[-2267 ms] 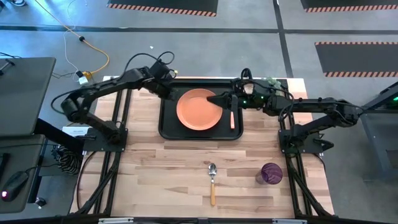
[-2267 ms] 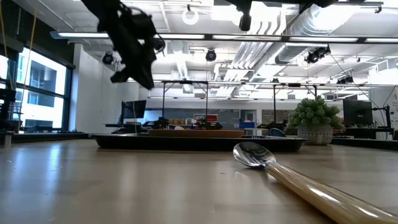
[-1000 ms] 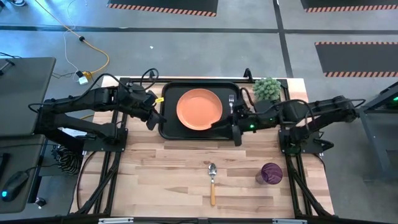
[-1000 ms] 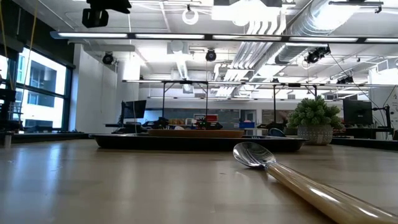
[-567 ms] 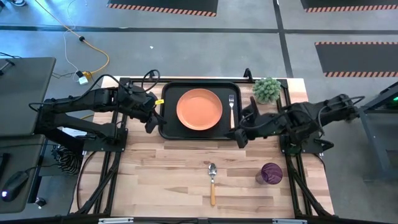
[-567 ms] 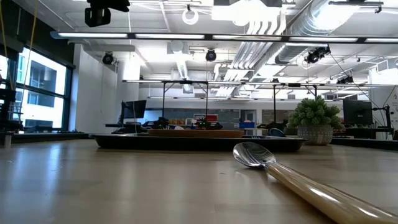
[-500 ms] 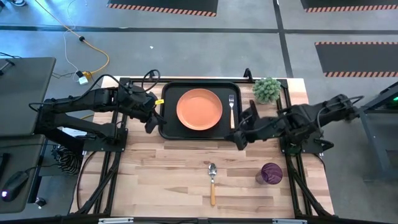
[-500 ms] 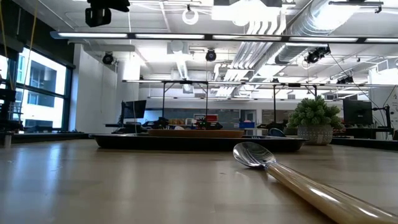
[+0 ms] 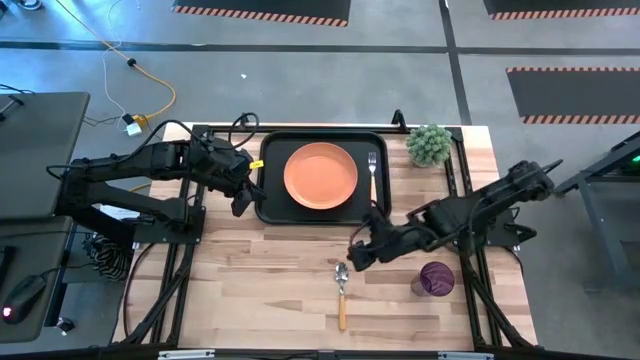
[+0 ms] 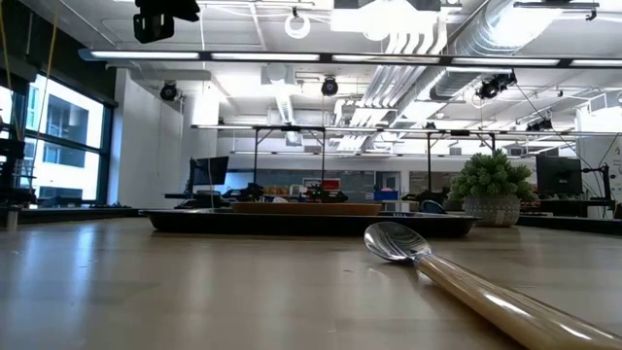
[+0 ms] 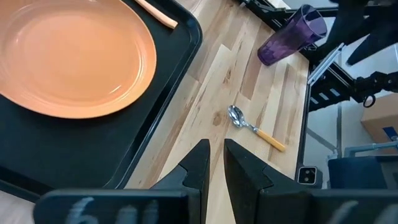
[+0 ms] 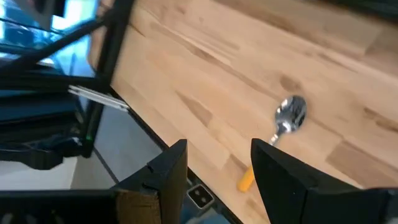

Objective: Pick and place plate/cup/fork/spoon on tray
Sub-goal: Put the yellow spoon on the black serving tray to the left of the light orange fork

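The orange plate lies in the black tray at the table's far middle. The fork lies beside the plate on the tray's right side. The spoon lies flat on the wood nearer the front edge, bowl pointing to the far side. The purple cup stands to its right. My right gripper hangs open above the table, just beyond and right of the spoon's bowl. My left gripper waits at the tray's left edge, its fingers almost together with nothing between them.
A green potted plant stands at the far right corner, behind the right arm. Bare wood lies left of the spoon and along the front edge. In the low view the spoon lies in front of the tray.
My right gripper has left the tray's near right corner and gone toward the table's near edge and down, ending high above the table, just beyond and right of the spoon's bowl. It rolled and tipped further downward as it went, and it has stayed open. Plate, fork, spoon and cup have not moved.
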Motion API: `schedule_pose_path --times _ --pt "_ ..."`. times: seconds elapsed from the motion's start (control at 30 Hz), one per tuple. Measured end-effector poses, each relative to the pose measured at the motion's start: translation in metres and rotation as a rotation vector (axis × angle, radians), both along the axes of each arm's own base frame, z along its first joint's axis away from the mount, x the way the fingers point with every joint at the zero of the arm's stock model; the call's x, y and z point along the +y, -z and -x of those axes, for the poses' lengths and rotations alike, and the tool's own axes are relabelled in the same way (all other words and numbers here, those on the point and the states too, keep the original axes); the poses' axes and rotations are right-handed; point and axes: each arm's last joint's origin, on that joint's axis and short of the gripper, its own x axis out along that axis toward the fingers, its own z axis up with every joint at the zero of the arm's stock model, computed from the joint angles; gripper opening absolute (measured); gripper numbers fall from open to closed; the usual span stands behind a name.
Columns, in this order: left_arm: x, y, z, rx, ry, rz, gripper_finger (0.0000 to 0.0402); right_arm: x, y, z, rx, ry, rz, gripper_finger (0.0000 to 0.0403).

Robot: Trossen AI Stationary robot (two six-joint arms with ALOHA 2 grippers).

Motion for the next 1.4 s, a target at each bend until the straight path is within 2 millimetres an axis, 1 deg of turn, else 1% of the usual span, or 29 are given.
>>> schedule_pose_path --times 0.3,0.5,0.63,0.77,0.97,1.1,1.4 --pt "0.000 0.000 0.000 -0.002 0.021 -0.026 0.0037 0.001 0.037 -0.028 0.128 0.036 -0.033 0.0167" --pt "0.000 0.000 0.000 -0.002 0.022 -0.026 0.0037 0.011 0.069 -0.047 0.233 0.043 -0.125 0.0167" --pt "0.000 0.000 0.000 -0.002 0.021 -0.026 0.0037 0.019 0.085 -0.056 0.259 0.051 -0.166 0.0167" --pt "0.000 0.000 0.000 -0.002 0.021 -0.026 0.0037 0.025 0.096 -0.060 0.284 0.074 -0.182 0.0167" --pt "0.000 0.000 0.000 -0.002 0.021 -0.026 0.0037 0.036 0.110 -0.060 0.317 0.112 -0.175 0.0167" --pt "0.000 0.000 0.000 -0.001 0.021 -0.025 0.0037 0.042 0.124 -0.062 0.353 0.129 -0.158 0.0167" --pt "0.000 0.001 0.000 0.001 0.021 -0.025 0.0037 0.054 0.150 -0.072 0.358 0.113 -0.159 0.0167"
